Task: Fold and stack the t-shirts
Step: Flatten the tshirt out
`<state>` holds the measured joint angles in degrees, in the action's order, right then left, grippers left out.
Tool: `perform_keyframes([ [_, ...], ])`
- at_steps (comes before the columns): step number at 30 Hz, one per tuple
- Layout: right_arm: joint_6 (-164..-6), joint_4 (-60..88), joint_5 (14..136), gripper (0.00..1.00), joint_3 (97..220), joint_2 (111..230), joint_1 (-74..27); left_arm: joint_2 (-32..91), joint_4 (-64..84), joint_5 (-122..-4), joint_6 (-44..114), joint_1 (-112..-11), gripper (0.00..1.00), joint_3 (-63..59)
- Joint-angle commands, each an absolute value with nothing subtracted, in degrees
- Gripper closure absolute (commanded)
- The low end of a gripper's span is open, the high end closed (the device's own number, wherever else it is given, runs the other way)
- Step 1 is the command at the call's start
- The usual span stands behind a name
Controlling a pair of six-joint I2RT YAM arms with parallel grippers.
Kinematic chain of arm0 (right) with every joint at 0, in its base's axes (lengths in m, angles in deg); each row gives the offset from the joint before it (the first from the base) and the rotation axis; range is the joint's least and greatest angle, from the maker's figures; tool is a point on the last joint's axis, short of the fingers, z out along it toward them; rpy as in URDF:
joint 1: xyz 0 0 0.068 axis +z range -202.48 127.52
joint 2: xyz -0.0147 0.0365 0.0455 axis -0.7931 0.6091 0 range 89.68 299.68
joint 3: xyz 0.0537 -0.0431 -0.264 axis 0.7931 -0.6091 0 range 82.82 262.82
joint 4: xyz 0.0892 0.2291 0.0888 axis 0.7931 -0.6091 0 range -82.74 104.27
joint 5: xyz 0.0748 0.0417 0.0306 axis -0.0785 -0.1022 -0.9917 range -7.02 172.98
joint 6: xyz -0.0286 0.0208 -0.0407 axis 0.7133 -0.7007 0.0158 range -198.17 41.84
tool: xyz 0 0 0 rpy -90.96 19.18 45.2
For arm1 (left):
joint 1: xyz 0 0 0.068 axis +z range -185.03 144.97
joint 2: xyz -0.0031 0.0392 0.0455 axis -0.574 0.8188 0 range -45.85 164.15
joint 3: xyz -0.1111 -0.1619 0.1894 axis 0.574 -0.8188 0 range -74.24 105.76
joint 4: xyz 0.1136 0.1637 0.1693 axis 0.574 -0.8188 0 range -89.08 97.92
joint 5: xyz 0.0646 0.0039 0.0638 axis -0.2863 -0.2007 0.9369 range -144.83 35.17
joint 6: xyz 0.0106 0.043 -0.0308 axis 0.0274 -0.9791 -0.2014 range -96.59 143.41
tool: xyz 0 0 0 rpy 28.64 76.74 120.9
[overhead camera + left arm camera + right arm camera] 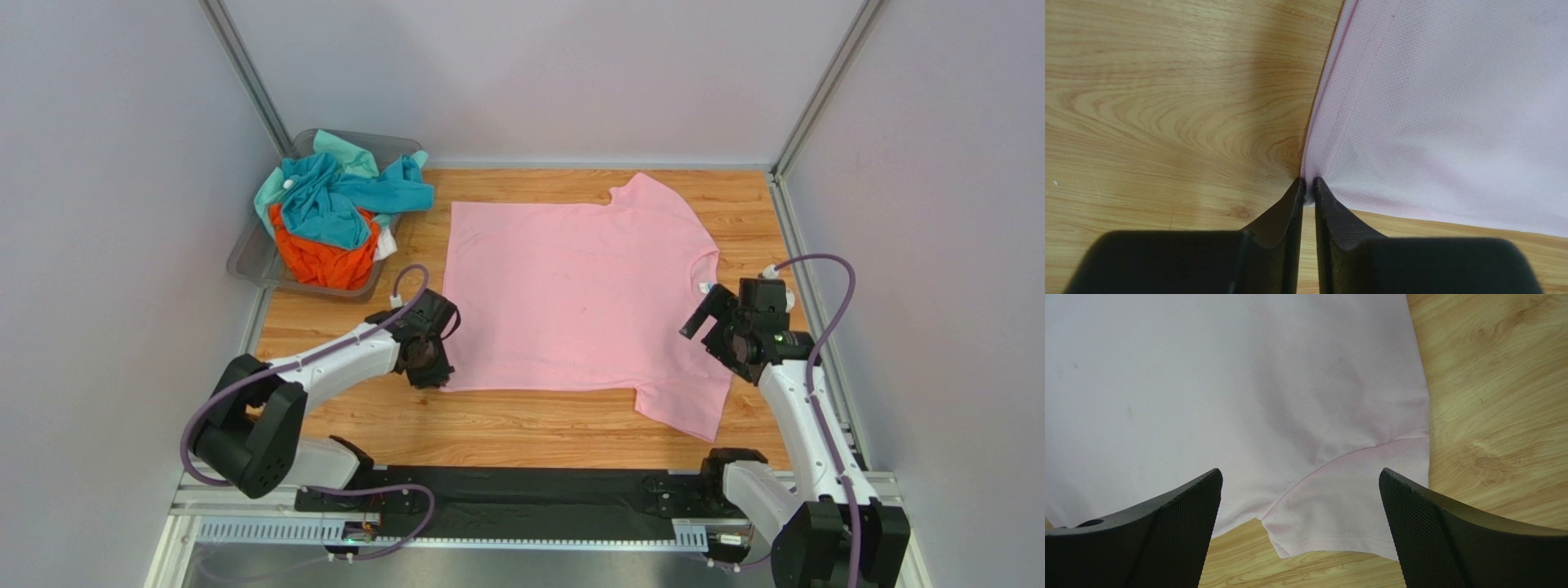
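Note:
A light pink t-shirt [577, 294] lies spread flat on the wooden table, collar toward the right. My left gripper [429, 365] is down at its near-left hem corner. In the left wrist view that gripper [1308, 184] is shut on the corner of the pink t-shirt [1444, 110], and the cloth puckers at the tips. My right gripper [718, 337] hovers open above the shirt's near sleeve. The right wrist view shows the sleeve [1352, 502] between the wide-open fingers of the right gripper [1300, 474]. Teal [325, 202], orange [321, 257] and mint green [350, 153] t-shirts are piled in the bin.
A grey translucent bin [245, 263] stands at the back left corner of the table, partly over its edge. White walls enclose the table on three sides. Bare wood [515, 423] shows between the shirt and the arm bases.

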<state>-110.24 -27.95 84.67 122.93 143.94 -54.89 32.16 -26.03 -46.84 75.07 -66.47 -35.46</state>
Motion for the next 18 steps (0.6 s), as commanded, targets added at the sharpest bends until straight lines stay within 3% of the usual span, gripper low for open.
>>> perform_keyframes([
  [1, -109.3, -27.6, 86.6, 0.0, 122.4, 143.6, -54.9, 33.6, -24.1, -48.6, 76.0, -66.5, 0.84, -36.6],
  [3, -109.5, -27.7, 86.6, 0.0, 122.4, 143.6, -54.9, 33.7, -24.0, -48.8, 75.8, -66.5, 1.0, -36.5],
  [10, -110.3, -30.2, 84.2, 0.05, 124.2, 141.6, -53.2, 32.0, -25.0, -45.2, 73.9, -64.7, 1.0, -36.3],
  [18, -117.6, -37.3, 95.9, 0.05, 126.0, 143.2, -29.9, 28.2, -25.5, -44.2, 69.6, -57.8, 1.0, -37.4],
])
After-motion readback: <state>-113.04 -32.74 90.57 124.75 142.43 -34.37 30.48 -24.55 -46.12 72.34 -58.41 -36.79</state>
